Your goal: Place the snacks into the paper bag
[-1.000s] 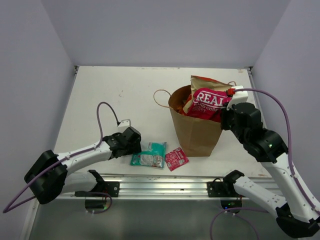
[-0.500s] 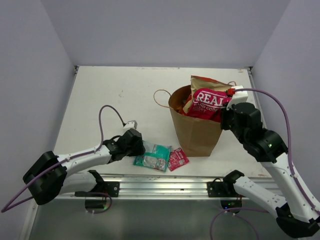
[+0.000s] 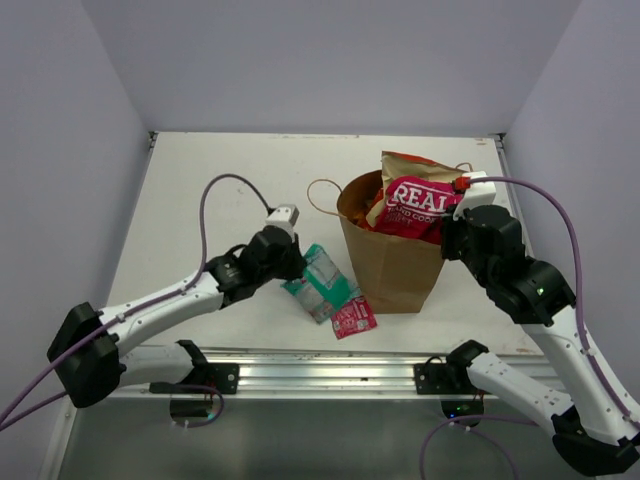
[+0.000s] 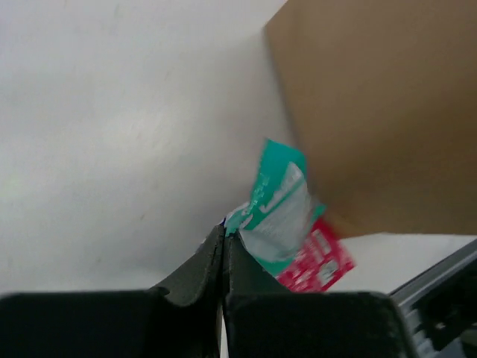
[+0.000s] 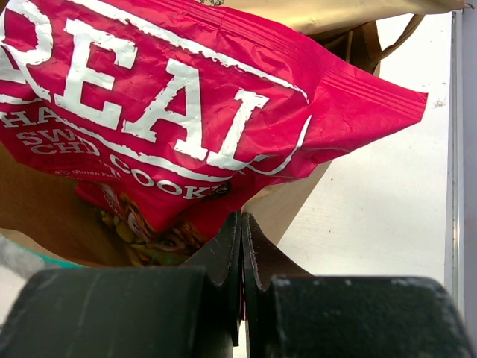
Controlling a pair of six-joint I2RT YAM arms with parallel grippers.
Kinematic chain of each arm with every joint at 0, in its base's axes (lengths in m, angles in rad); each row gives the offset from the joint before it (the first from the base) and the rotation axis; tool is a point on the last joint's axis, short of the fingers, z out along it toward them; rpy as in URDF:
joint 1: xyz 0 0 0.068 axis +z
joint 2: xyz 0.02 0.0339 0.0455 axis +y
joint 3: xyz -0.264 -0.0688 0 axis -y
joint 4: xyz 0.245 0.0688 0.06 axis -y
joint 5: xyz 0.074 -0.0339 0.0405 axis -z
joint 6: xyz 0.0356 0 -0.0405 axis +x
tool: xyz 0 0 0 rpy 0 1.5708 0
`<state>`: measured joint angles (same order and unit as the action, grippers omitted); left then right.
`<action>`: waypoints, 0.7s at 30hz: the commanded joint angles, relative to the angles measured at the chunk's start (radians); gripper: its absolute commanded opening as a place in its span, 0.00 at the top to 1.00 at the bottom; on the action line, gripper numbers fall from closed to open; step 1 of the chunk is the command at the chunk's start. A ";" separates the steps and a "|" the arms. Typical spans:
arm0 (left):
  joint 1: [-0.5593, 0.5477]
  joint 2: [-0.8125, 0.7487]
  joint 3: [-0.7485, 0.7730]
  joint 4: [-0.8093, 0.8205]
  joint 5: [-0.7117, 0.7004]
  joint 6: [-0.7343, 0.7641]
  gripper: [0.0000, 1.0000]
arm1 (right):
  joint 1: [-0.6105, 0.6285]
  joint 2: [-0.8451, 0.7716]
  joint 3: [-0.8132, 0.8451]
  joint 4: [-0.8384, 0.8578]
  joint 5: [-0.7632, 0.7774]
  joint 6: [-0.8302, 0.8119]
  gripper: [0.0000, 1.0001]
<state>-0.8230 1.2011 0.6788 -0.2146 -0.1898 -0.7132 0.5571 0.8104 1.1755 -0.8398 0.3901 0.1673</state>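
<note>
Teal-green packet (image 3: 325,285) in left end effector (image 3: 297,268)

The top external camera looks down from above and behind onto the whole worktop (image 3: 230,180). Each wrist camera sits close behind its own claw, the left claw (image 4: 223,233) and the right claw (image 5: 241,222). All three views share the paper bag (image 3: 390,265).

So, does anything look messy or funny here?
Yes. The pink-red REAL packet sticks out of the paper bag at a tilt, not tucked in. A small pink-red sachet lies on the table by the bag's base, and the teal-green packet dangles from the left gripper.
</note>
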 commanded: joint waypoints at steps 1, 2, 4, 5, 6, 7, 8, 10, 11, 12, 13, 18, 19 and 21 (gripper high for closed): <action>-0.008 -0.067 0.292 0.073 -0.051 0.200 1.00 | 0.004 -0.007 0.009 0.024 -0.033 0.001 1.00; -0.011 -0.066 0.338 0.084 -0.045 0.269 1.00 | 0.006 -0.007 0.009 0.024 -0.033 0.003 1.00; -0.013 -0.049 0.473 0.096 -0.019 0.328 1.00 | 0.004 -0.008 0.004 0.024 -0.030 0.001 1.00; -0.015 -0.041 0.516 0.096 -0.007 0.387 1.00 | 0.004 -0.010 0.004 0.024 -0.030 0.001 1.00; -0.013 -0.026 0.598 0.093 0.007 0.412 1.00 | 0.004 -0.008 0.003 0.024 -0.028 -0.002 1.00; -0.016 -0.023 0.635 0.092 0.028 0.432 1.00 | 0.004 -0.010 0.003 0.024 -0.025 0.000 1.00; -0.016 -0.017 0.665 0.095 0.045 0.472 1.00 | 0.004 -0.010 0.001 0.022 -0.025 -0.005 1.00; -0.021 -0.011 0.737 0.116 0.076 0.509 1.00 | 0.004 -0.008 0.001 0.022 -0.022 -0.008 1.00; -0.019 -0.005 0.777 0.127 0.093 0.544 1.00 | 0.004 -0.007 -0.002 0.024 -0.022 -0.009 1.00; -0.021 0.011 0.798 0.130 0.110 0.558 1.00 | 0.004 -0.007 -0.002 0.025 -0.023 -0.009 1.00; -0.021 0.023 0.821 0.129 0.136 0.566 1.00 | 0.006 -0.005 -0.004 0.027 -0.023 -0.011 1.00; -0.021 0.127 0.943 0.118 0.214 0.508 1.00 | 0.006 -0.004 -0.005 0.030 -0.025 -0.011 1.00; -0.024 0.138 0.946 0.126 0.225 0.495 1.00 | 0.006 -0.002 -0.008 0.028 -0.026 -0.011 1.00; -0.027 0.170 0.952 0.139 0.233 0.483 1.00 | 0.004 -0.008 -0.010 0.027 -0.027 -0.011 1.00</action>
<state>-0.8394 1.3239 1.5940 -0.1280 -0.0299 -0.2214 0.5571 0.8101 1.1717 -0.8383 0.3904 0.1646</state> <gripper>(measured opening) 0.008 0.009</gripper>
